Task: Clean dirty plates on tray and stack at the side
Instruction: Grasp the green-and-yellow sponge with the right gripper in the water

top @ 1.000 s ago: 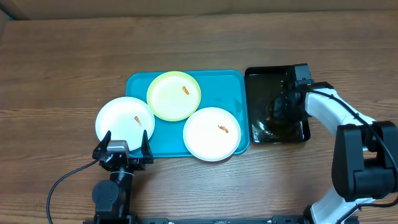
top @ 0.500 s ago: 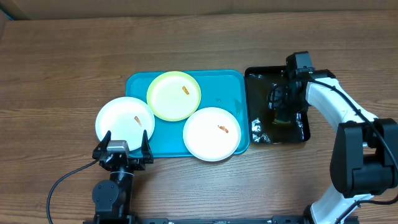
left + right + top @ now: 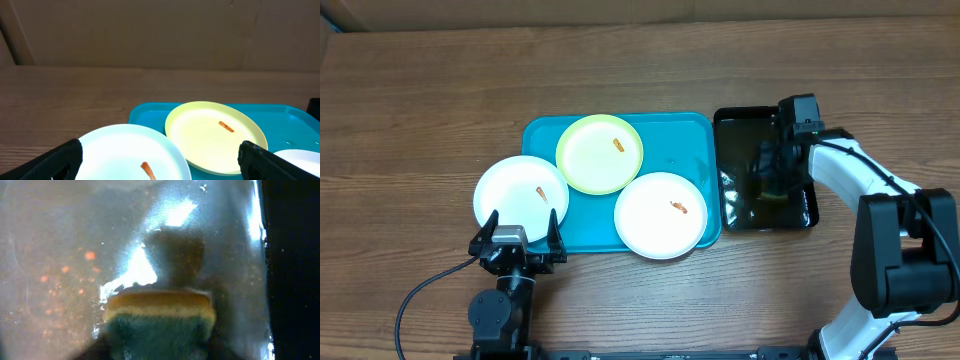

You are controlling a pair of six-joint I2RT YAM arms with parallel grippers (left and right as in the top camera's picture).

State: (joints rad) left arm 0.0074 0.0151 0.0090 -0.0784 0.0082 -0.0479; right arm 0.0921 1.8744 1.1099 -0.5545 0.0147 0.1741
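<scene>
Three round, orange-smeared plates (image 3: pixel 599 153), two white, one yellow-green, mid-frame on one blue tray (image 3: pixel 695 130). The left gripper (image 3: pixel 521 225) is released; I cannot tell whether the right gripper (image 3: pixel 772 170) is.

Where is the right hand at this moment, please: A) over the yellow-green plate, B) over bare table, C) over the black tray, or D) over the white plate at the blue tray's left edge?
C: the overhead view shows the right hand over the black tray, and its wrist view shows a sponge on that tray's wet floor.
</scene>
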